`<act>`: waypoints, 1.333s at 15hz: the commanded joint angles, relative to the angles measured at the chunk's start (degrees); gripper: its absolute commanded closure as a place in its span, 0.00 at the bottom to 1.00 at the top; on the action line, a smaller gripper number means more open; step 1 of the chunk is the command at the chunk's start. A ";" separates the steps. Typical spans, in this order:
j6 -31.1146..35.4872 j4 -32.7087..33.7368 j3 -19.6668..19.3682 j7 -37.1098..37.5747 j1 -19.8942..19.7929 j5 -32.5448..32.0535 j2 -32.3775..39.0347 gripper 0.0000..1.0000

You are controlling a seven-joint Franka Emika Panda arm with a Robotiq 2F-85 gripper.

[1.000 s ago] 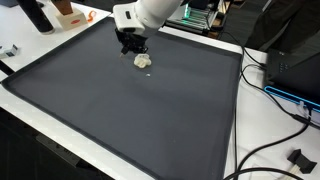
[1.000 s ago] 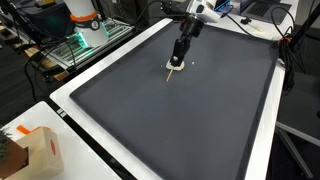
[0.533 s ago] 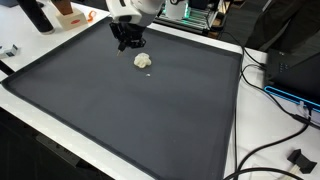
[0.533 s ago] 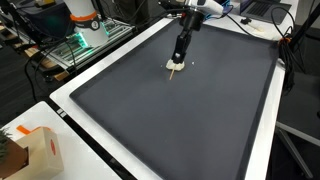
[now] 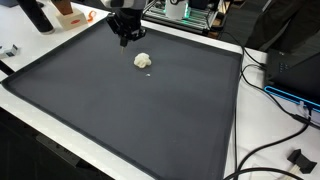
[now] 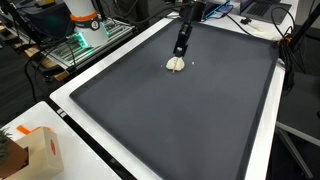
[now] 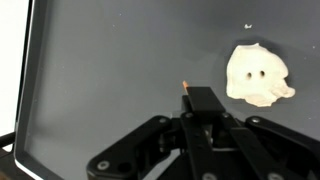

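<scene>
- Near the far edge of the dark mat (image 5: pixel 150 120), a small cream-white lump (image 5: pixel 143 61) lies alone; it shows in both exterior views, and again at (image 6: pixel 176 64).
- In the wrist view the lump (image 7: pixel 258 75) has an uneven outline and two small dark dimples. What it is made of cannot be told.
- The tool (image 5: pixel 127 40) hangs above the mat, clear of the lump and just beyond it toward the far edge.
- In an exterior view the tool (image 6: pixel 181 48) stands over the lump, and its tip seems near it. The gap is hard to judge from that angle.
- Seen from the wrist, the tool (image 7: pixel 203 100) has its fingers drawn together into one dark block, with no gap showing between them.
- A tiny orange point (image 7: pixel 184 86) pokes out past the fingertips — too small to identify.
- The arm above the tool is cut off at the top of both exterior views.
- A white speck (image 7: pixel 248 26) sits on the mat just beside the lump.
- The mat rests on a white surface (image 6: pixel 70 110); an orange-and-white box (image 6: pixel 40 150) is partly cut off at the corner, and black cables (image 5: pixel 270 150) trail off the edge.
</scene>
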 commanded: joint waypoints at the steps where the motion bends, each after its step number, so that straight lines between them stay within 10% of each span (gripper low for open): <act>1: 0.86 -2.36 1.34 -8.48 -2.60 6.94 -3.38 0.97; 20: -0.80 -2.83 2.05 -31.71 -7.12 27.14 -8.53 0.97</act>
